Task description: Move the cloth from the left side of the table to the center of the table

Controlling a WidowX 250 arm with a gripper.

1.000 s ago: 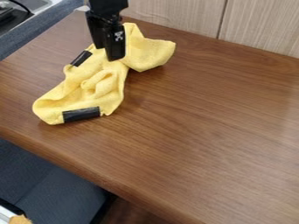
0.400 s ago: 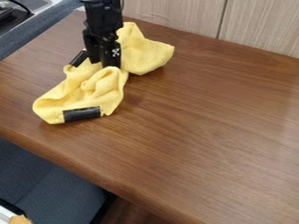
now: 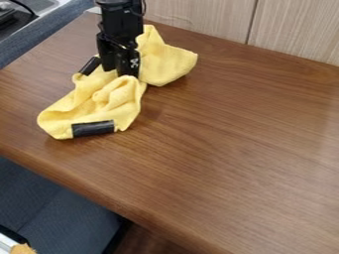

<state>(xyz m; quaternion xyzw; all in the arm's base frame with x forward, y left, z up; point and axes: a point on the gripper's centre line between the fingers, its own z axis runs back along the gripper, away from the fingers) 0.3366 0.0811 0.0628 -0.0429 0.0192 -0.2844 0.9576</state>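
Presumably for dragging, the gripper (image 3: 127,74) is placed mid-cloth (image 3: 92,105) near the table's (image 3: 232,144) far left corner, though whether anything is pinched cannot be told.

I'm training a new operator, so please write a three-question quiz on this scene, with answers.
1. Multiple choice: Which side of the visible wooden table holds the yellow cloth?
A) right
B) left
C) neither; it is on the floor

2. True or false: The end effector is down at the cloth.

3. Fill in: The strip at the cloth's near end is ____ in color.

Key: 1 B; 2 true; 3 black.
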